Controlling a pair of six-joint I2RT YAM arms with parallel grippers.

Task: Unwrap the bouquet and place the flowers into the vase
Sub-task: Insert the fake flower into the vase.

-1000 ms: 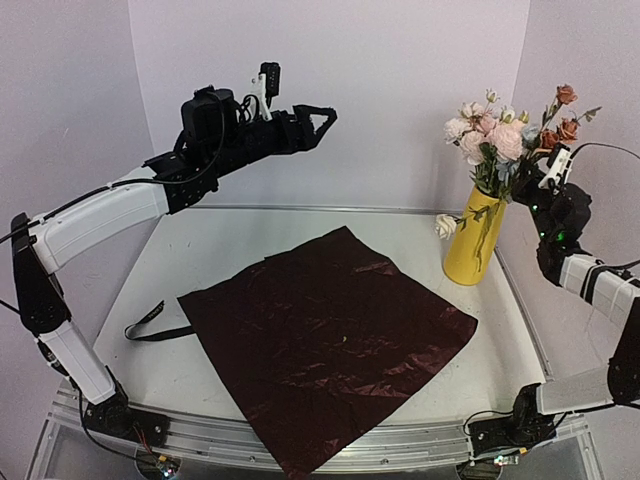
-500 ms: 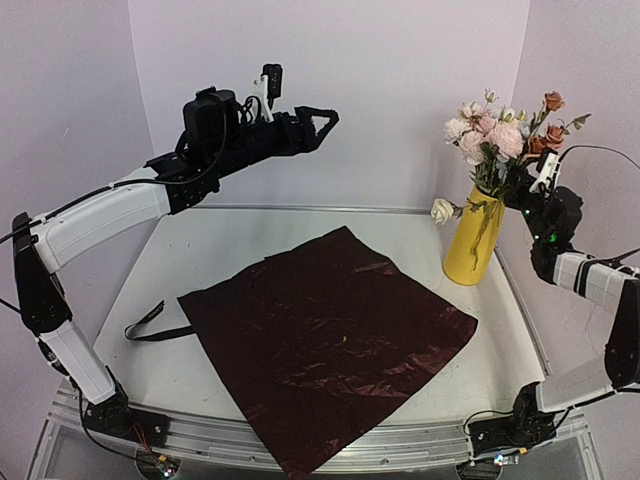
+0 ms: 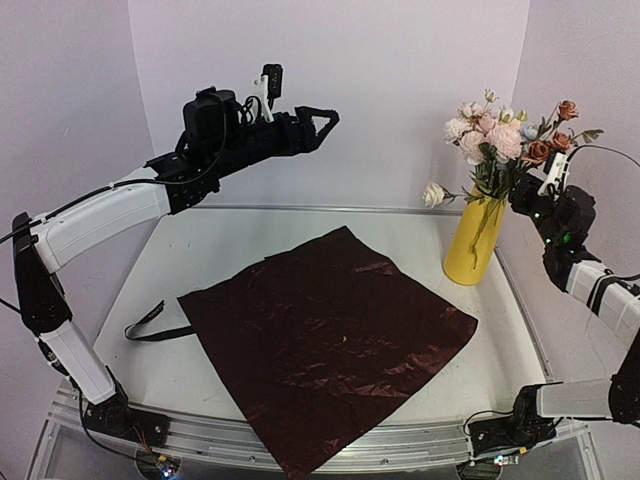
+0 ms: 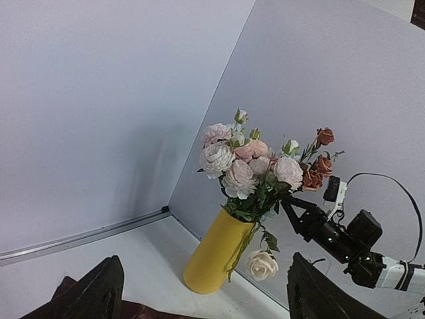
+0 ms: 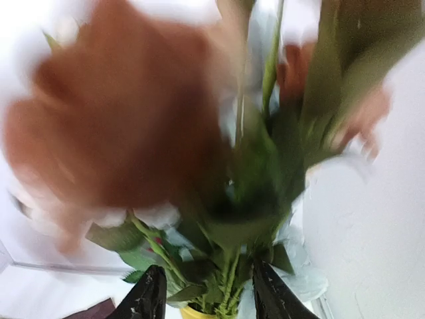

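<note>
Last step by the look of it: flowers (image 3: pixel 490 140) standing in vase (image 3: pixel 472 245) at far right of table (image 3: pixel 200 260). Dark red wrap (image 3: pixel 320 340) spread flat mid-table, black ribbon (image 3: pixel 150 322) at its left edge.

Right gripper (image 3: pixel 516 196) at the stems just above the vase mouth, jaws partly apart, no clamp visible in the wrist view. Left gripper (image 3: pixel 325 118) high over rear left, spread wide, empty.

Next move, likely: back the right gripper out without dragging stems along.

Vase upright, long axis vertical, mouth up. Stems near vertical, heads fanning upward. 1 cream rose (image 3: pixel 433 193) sticking out sideways toward mid-table, probably wanting a nudge.
</note>
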